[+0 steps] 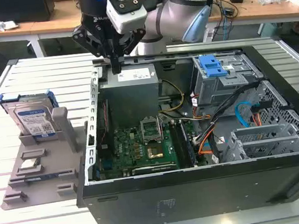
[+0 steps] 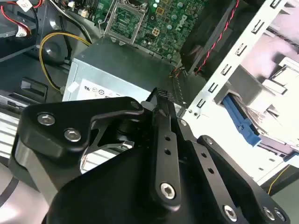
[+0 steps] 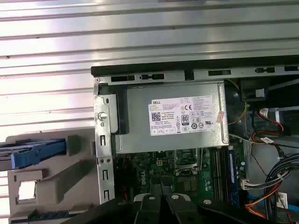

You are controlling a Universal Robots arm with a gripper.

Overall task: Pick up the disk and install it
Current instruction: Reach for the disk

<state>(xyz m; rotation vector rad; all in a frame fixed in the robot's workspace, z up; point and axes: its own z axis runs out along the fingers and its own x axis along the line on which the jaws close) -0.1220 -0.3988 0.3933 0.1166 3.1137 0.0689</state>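
By what I see, I'm working in a robotics lab or electronics workshop. In the exterior view an opened computer tower [image 1: 201, 195] lies on a slatted aluminium surface [image 1: 38, 75], its motherboard [image 1: 137, 145] and wiring laid bare. At nine o'clock from it sits a grey slotted fixture [image 1: 39, 180]. Behind, from eleven round to one o'clock, wooden desks [image 1: 49, 25] carry cables, boxes and loose gear. The grey robot arm [image 1: 174, 16] stands at twelve.
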